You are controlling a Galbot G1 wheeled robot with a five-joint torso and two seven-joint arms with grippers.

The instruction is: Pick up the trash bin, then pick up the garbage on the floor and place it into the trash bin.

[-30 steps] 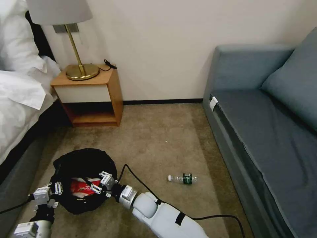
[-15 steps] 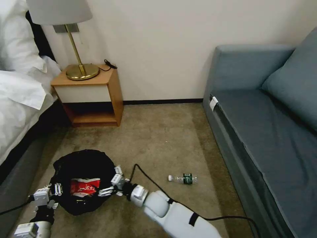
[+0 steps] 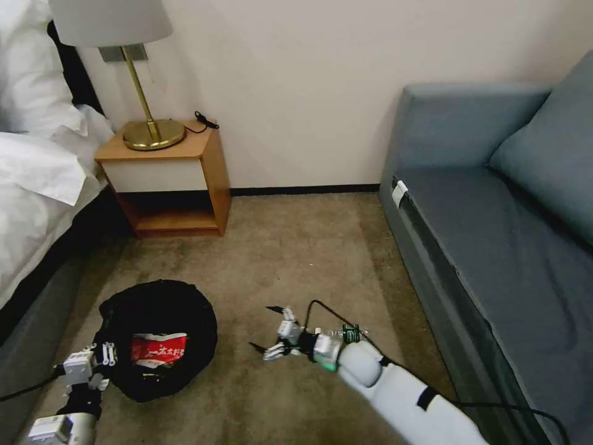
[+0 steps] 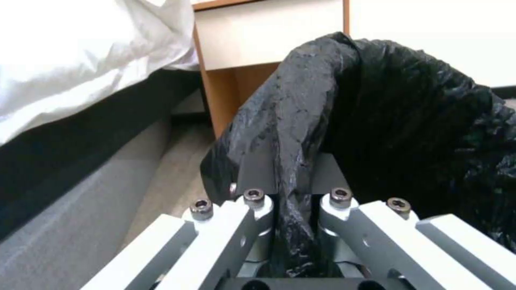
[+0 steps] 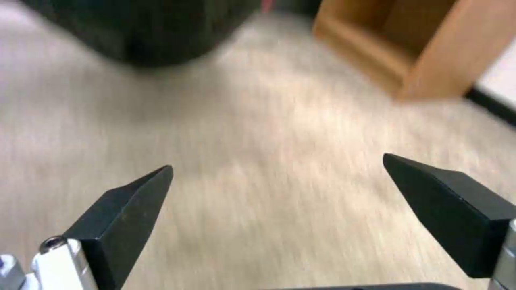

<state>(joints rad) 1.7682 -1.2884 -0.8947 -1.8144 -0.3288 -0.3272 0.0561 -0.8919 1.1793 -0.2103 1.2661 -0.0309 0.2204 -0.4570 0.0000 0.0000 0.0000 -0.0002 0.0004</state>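
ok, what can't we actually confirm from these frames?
- Bottle: head view, the right arm covers most of it; just the green label, white cap and some clear plastic show.
- Trash bin contents: head view shows a red-and-white wrapper; anything under it is hidden by the black bag.
- Left end effector: shut on the bag rim; the bag hides whether it also grips the bin's wall.
- Right end effector: open over carpet; motion blur smears the bin and nightstand behind it.

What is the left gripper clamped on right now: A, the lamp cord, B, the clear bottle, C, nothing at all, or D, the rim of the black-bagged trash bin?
D: in the left wrist view the left gripper is shut on a fold of black bag at the rim of the trash bin.
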